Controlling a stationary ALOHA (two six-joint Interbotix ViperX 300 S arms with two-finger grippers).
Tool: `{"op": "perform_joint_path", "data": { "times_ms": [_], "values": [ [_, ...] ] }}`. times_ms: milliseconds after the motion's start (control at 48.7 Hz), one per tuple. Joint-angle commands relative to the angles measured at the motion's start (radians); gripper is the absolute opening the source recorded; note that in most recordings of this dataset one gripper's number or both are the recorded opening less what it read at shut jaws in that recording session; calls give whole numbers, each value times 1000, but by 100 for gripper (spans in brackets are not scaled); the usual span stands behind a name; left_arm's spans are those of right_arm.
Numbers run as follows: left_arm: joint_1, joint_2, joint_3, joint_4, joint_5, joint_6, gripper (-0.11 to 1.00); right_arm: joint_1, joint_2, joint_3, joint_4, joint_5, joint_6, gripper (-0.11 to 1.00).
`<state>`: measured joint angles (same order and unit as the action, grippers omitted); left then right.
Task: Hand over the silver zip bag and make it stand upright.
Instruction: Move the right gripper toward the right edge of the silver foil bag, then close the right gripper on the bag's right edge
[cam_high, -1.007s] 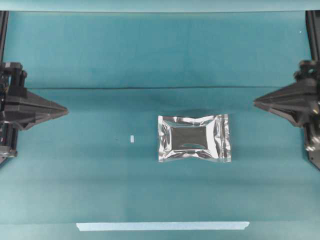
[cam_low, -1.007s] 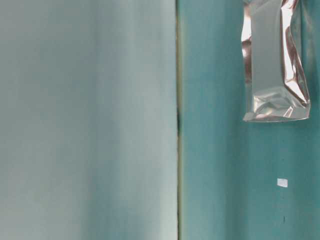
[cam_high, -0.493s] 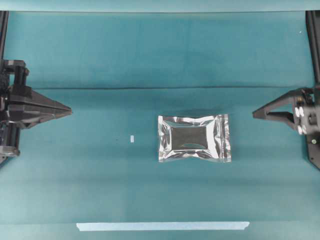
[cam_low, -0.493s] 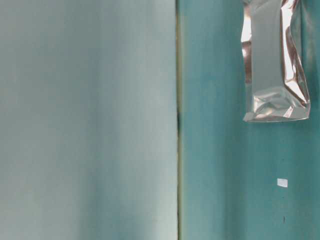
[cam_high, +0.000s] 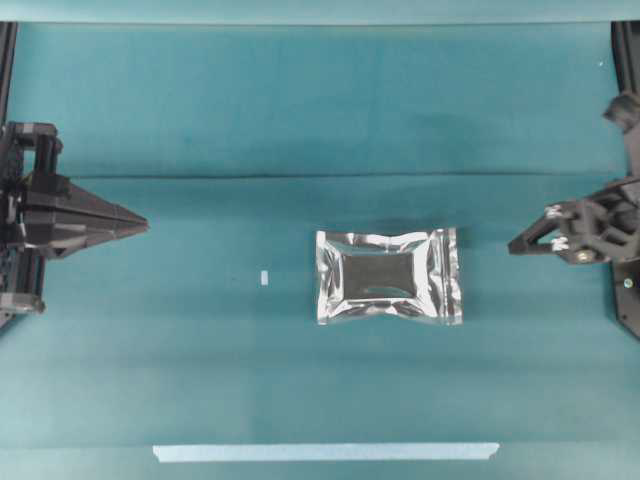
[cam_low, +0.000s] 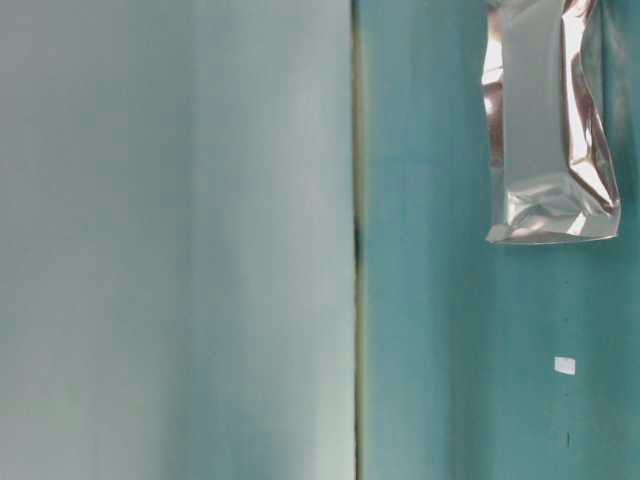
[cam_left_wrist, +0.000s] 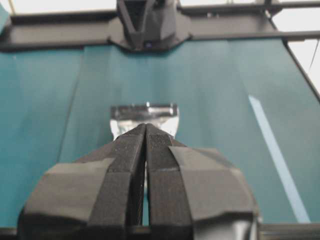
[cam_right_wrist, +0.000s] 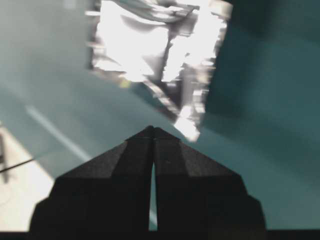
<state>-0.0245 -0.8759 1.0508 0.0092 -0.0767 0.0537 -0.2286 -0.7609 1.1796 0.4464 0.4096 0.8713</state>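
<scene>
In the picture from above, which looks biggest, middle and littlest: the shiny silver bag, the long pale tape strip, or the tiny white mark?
Largest to smallest in the overhead view:
1. silver zip bag, covers the most area
2. long pale tape strip, longer than the bag but very thin
3. tiny white mark

The left end effector (cam_high: 140, 225) reaches in level from the left edge, jaws pressed together to a point. The right end effector (cam_high: 515, 245) enters from the right edge, wrist rolled over, its jaws likewise closed, holding nothing
</scene>
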Motion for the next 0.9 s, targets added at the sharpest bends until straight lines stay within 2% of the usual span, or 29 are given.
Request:
{"op": "perform_joint_path", "data": {
  "times_ms": [0, 123, 267, 349, 431, 596, 678, 740, 883],
  "values": [
    [0, 6, -25, 2, 17, -3, -1, 0, 60, -6, 3, -38, 9, 0],
    [0, 6, -23, 2, 20, -5, -1, 17, 137, -6, 3, -118, 3, 0],
    [0, 6, -23, 2, 23, -3, -1, 75, 221, -2, 3, -224, 2, 0],
    [0, 6, -23, 2, 25, -3, -1, 110, 262, 8, 3, -278, 11, 5],
    [2, 6, -23, 2, 26, -3, -1, 137, 295, 18, 5, -307, 21, 22],
    [2, 6, -23, 0, 26, -3, -1, 158, 307, 44, 8, -353, 44, 70],
    [3, 6, -21, 2, 26, -5, -1, 166, 307, 64, 8, -408, 58, 87],
    [6, 6, -18, 2, 26, -5, -1, 169, 314, 81, 14, -454, 80, 93],
    [11, 6, -18, 2, 26, -5, -1, 184, 347, 95, 14, -529, 120, 92]
  ]
}}
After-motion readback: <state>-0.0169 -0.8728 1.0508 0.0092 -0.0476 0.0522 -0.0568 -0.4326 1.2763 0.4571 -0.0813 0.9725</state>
